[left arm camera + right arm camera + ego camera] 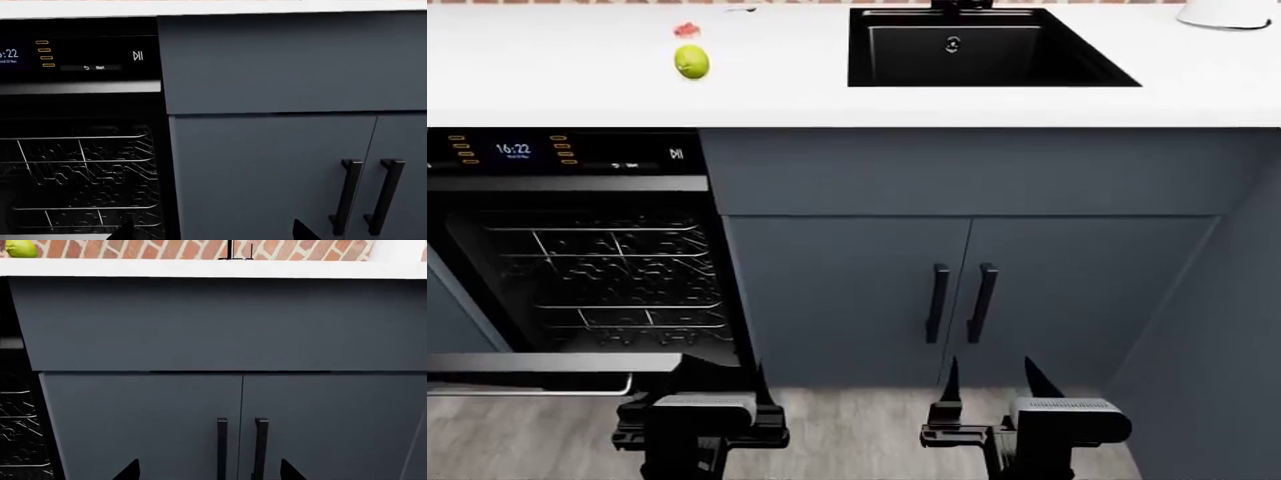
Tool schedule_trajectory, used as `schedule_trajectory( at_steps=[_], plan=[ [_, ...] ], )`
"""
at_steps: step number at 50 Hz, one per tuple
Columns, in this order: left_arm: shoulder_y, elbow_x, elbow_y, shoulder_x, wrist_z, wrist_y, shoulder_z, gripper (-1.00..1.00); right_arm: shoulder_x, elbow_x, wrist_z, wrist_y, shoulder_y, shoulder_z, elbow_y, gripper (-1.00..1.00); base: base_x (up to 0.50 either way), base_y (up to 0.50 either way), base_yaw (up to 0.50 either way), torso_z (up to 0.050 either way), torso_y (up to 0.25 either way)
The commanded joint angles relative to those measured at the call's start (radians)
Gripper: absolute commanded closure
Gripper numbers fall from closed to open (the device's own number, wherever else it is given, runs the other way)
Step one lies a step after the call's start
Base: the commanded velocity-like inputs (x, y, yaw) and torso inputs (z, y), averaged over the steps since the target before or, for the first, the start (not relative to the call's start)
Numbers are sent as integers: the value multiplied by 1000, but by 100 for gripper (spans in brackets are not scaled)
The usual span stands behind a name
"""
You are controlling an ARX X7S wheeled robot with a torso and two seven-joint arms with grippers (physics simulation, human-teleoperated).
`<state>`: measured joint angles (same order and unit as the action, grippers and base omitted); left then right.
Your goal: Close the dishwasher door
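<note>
both hands (pixel 988 385) (pixel 701 375) low, fingers parted

Dishwasher door (pixel 527 372): glossy black panel, silver bar handle (pixel 534 386) along its edge, tilted partly open, below the open rack cavity (pixel 601 280), before my left arm.

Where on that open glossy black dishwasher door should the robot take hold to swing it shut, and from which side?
Best at the free front edge of the glossy black dishwasher door, where the thin silver bar handle runs. The door stands tilted partly open, hinged at the cabinet, so the left gripper, already beside that edge, should probably come from underneath and lift up.
</note>
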<state>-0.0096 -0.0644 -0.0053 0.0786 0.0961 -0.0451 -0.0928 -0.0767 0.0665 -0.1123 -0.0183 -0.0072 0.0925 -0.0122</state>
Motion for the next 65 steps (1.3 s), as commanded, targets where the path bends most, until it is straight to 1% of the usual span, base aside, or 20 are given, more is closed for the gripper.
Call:
schedule_trajectory(
  at_steps=[1,65],
  plan=[
    [0,-15,0,13,19,3,-13,-100,-13,8,-19,-4,1,17,0,-100,0,0,0,-50,0],
    [-1,-65,4,63,87,20,-72,-100,-65,47,-101,-10,4,75,-6,-100,0,0,0,-50,0]
  ],
)
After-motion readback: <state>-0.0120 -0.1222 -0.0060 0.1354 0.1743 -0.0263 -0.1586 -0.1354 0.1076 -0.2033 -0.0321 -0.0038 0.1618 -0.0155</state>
